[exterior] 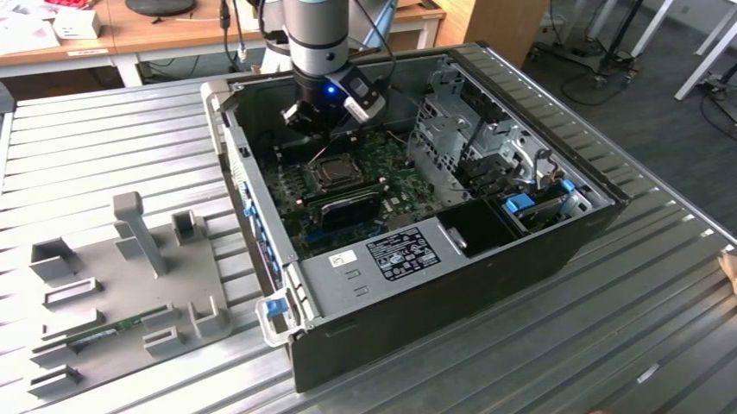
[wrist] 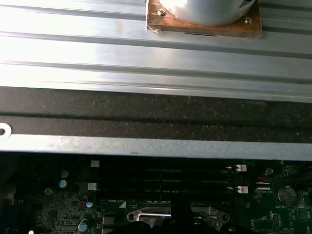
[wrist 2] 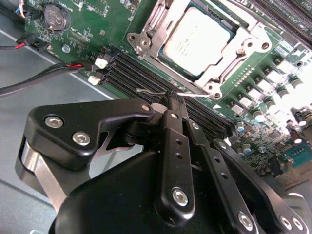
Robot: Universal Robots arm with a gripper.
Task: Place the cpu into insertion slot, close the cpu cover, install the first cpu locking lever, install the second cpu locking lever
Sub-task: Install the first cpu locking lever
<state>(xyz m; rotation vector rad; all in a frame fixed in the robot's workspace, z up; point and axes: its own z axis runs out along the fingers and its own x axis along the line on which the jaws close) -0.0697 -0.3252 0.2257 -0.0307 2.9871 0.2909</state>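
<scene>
Second wrist view: cpu (wrist 2: 195, 36) in insertion slot (wrist 2: 138, 39), cpu cover (wrist 2: 229, 61) down over it; gripper (wrist 2: 169, 100) pinched closed, nothing clearly held.

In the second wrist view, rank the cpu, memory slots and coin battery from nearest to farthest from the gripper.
1. The memory slots, directly under the tip of the gripper.
2. The cpu, just beyond those slots.
3. The coin battery, out by the edge of the green board.
</scene>
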